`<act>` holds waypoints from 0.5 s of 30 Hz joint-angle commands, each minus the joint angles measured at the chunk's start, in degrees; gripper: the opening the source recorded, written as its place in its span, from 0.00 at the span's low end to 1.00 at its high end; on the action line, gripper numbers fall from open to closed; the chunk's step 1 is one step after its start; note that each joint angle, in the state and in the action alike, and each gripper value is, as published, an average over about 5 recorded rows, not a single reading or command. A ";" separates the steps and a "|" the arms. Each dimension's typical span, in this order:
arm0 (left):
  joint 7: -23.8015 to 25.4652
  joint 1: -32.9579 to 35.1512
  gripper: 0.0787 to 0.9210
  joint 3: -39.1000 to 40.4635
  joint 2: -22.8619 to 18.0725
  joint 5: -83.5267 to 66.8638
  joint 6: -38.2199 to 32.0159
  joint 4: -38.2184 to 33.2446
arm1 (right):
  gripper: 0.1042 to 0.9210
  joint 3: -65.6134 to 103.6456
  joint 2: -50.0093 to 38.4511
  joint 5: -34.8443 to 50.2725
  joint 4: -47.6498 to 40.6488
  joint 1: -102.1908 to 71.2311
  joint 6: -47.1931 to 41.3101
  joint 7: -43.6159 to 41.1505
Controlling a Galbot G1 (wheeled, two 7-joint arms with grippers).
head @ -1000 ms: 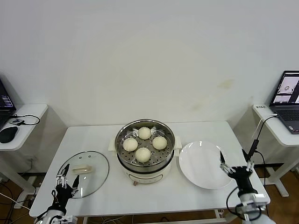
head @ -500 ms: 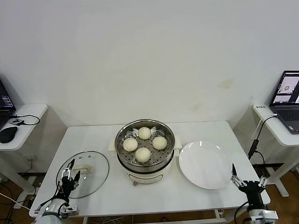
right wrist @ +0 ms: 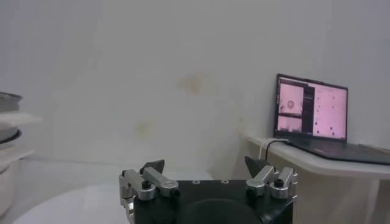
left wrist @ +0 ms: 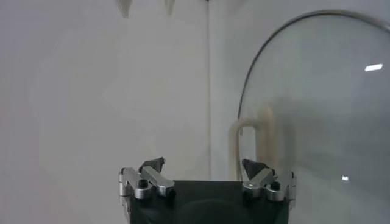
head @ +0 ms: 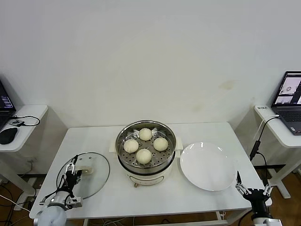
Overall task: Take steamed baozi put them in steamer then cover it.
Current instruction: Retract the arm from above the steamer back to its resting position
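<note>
My left gripper point(head: 73, 168) sits low at the near left of the table point(head: 99, 136), over the near left edge of the glass lid point(head: 85, 174); fingers spread wide, nothing between them. In my left wrist view the same gripper point(left wrist: 204, 173) shows both fingertips apart, with the lid's cream handle point(left wrist: 250, 143) just beyond them and the lid's curved rim running alongside.

My right gripper point(head: 253, 189) is off the near right corner of the table, just past the rim of the white plate point(head: 208, 165), also wide open and empty. The right wrist view confirms it: gripper point(right wrist: 205, 172) with fingertips well apart, a side desk point(right wrist: 317, 159) with an open laptop point(right wrist: 312, 112) ahead of it, and an edge of the steamer point(right wrist: 7, 131) at the side of that view.

Steamer point(head: 146, 153): stands at the table's centre, between lid and plate, uncovered. Four steamed baozi point(head: 144, 155) rest on its perforated tray in a diamond, close together. Plate bare. Lid lies flat on the table, handle up, just beside the steamer but apart from it.

Second laptop point(head: 5, 101) and a mouse point(head: 8, 135) sit on the desk at far left.
</note>
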 commanded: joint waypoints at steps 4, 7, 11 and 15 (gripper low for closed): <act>0.69 -3.94 0.83 1.41 0.09 0.59 -0.25 3.93 | 0.88 0.12 0.55 -0.07 -0.86 -0.25 0.38 -0.08; 0.85 -3.92 0.73 1.61 0.03 0.62 -0.27 4.19 | 0.88 0.01 0.57 -0.10 -1.01 -0.22 0.47 -0.10; 0.56 -3.96 0.60 1.62 -0.03 0.66 -0.37 4.58 | 0.88 0.03 0.54 -0.07 -0.95 -0.31 0.61 -0.13; -1.08 -3.73 0.46 1.38 -0.13 -0.66 -0.82 4.44 | 0.88 -0.05 0.52 -0.13 -0.87 -0.51 0.80 -0.17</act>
